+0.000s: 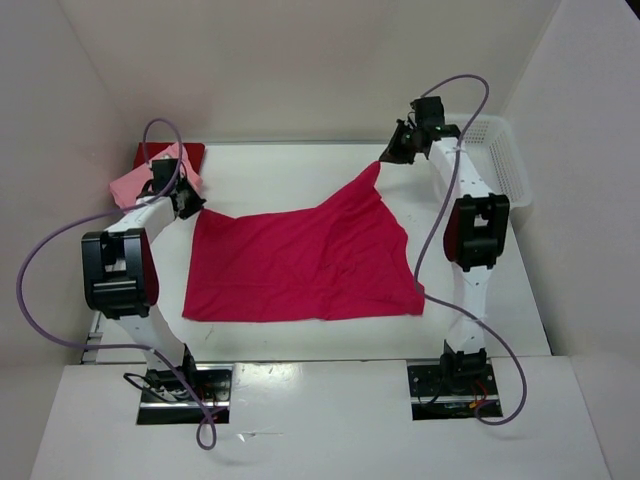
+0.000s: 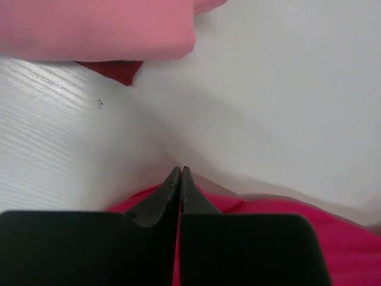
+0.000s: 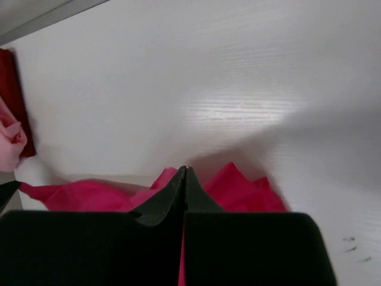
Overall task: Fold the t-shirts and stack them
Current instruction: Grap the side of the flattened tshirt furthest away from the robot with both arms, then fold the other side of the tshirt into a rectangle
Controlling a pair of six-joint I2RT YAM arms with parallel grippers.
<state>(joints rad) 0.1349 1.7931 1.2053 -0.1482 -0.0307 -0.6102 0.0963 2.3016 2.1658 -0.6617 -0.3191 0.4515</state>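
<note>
The white bench [image 1: 300, 170] carries all items. A bright magenta-crimson cloth t-shirt [image 1: 300, 265] lies spread between both jaws. The left jaws are fully closed, pinching its far-left corner. The right jaws are fully closed, pinching its far-right corner, which is raised off the bench. A folded light pink cloth t-shirt [image 1: 132, 186] sits just beyond the left jaws, atop a dark red cloth t-shirt [image 1: 192, 152].

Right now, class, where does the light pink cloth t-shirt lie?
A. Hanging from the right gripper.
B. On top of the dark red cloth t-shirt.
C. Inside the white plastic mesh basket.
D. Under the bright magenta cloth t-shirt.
B: the folded light pink t-shirt rests on the dark red t-shirt at the far left, with the red edge showing from beneath it.
</note>
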